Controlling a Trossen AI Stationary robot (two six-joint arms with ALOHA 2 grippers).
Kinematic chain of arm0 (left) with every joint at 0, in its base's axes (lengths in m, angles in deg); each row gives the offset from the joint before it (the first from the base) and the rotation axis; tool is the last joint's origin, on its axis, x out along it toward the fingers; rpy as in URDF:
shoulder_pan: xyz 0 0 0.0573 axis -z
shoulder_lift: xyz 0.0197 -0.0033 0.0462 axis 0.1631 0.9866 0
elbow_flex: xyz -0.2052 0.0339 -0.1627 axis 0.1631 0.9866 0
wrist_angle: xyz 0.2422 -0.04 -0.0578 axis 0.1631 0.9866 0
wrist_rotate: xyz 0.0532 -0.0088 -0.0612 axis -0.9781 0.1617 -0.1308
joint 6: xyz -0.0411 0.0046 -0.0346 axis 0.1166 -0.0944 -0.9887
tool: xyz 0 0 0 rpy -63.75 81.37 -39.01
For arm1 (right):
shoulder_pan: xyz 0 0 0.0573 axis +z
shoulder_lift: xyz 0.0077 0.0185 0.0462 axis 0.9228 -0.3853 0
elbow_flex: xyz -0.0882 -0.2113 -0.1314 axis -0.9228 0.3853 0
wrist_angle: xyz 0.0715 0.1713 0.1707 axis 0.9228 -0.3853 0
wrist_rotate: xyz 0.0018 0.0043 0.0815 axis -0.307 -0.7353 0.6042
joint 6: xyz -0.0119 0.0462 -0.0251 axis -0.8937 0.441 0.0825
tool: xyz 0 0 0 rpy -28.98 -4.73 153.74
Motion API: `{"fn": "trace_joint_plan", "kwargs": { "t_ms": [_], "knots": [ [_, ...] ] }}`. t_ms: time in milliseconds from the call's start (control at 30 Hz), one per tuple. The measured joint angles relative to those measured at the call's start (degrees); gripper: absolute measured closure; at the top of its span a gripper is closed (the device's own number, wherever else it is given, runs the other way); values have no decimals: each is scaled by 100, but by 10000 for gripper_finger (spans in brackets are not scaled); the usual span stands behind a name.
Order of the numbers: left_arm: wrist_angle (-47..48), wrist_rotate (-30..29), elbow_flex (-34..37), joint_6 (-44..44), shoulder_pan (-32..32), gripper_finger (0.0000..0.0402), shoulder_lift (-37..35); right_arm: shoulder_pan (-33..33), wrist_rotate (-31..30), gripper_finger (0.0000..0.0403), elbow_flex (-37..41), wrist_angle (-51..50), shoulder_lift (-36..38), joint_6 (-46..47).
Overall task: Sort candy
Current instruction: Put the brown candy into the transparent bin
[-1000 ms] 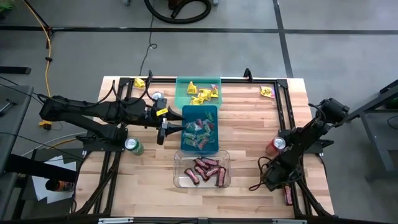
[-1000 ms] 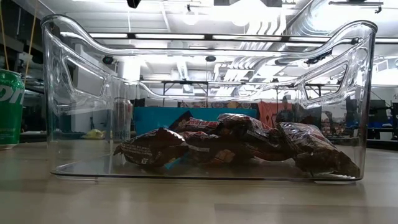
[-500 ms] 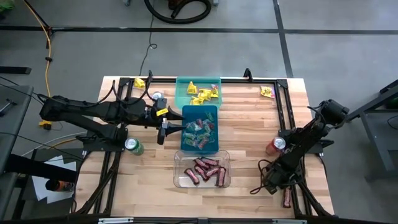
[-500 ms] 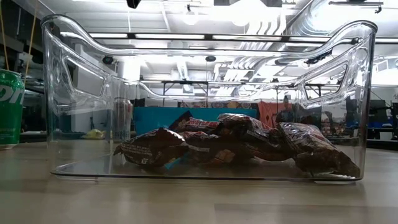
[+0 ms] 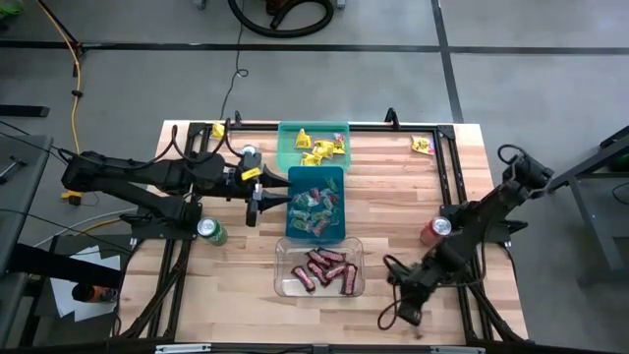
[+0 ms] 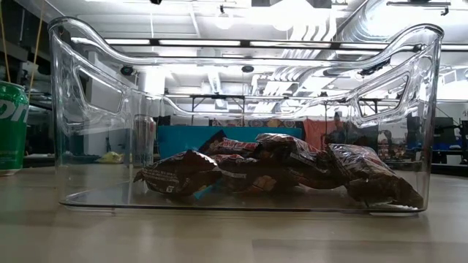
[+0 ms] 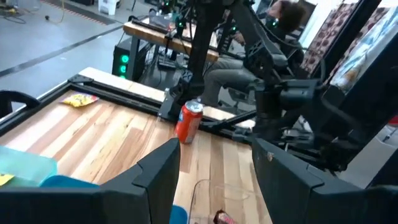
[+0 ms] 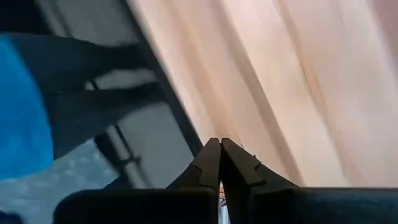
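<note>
While most of the candy already sits sorted, we still see strays: yellow packets (image 5: 316, 149) in the green bin (image 5: 285, 133), mixed packets (image 5: 314, 206) in the blue bin (image 5: 293, 231), red-brown bars (image 5: 329, 270) in the clear bin (image 5: 282, 285), plus one loose yellow packet (image 5: 423, 145) near the table's far right corner and another loose yellow one (image 5: 221, 130) near the far left corner

We judge these sweets light, soft and crinkly, with slick wrappers; the packets should give under the fingers, so best pinch across the flat middle or a crimped end, low to the wood, not on a corner where foil slips

Low view shows the bars (image 6: 278, 172) piled on the clear bin's floor, leaning on each other

Right gripper (image 5: 408, 313) is at the near right table edge, just right of the clear bin; in the right wrist view its fingers (image 8: 208, 165) are pressed fully together, and a wrapper is pinched between them; a bit of it shows

Left gripper (image 5: 263, 202) hangs just left of the blue bin, fingers (image 7: 161, 168) apart with nothing between them, pointing across toward a red can (image 7: 188, 121)

Green can (image 5: 210, 230) stands by the left arm's base, silver can (image 5: 249, 153) left of the green bin, red can right of the bins, all clear of the candy
</note>
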Motion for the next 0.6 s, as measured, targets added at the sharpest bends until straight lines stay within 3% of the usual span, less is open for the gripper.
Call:
{"fn": "trace_joint_plan", "kwargs": {
  "t_ms": [200,433,600],
  "knots": [
    [-114,-51,0,1,0,215,1,-902,-1489,403,-1115,-136,2,-2774],
    [-314,-118,0,1,0,215,-1,-1965,-2267,403,-2390,98,4,-5693],
    [-548,-116,0,-1,0,215,1,-2576,-2768,403,-2863,504,9,-6974]
  ]
}}
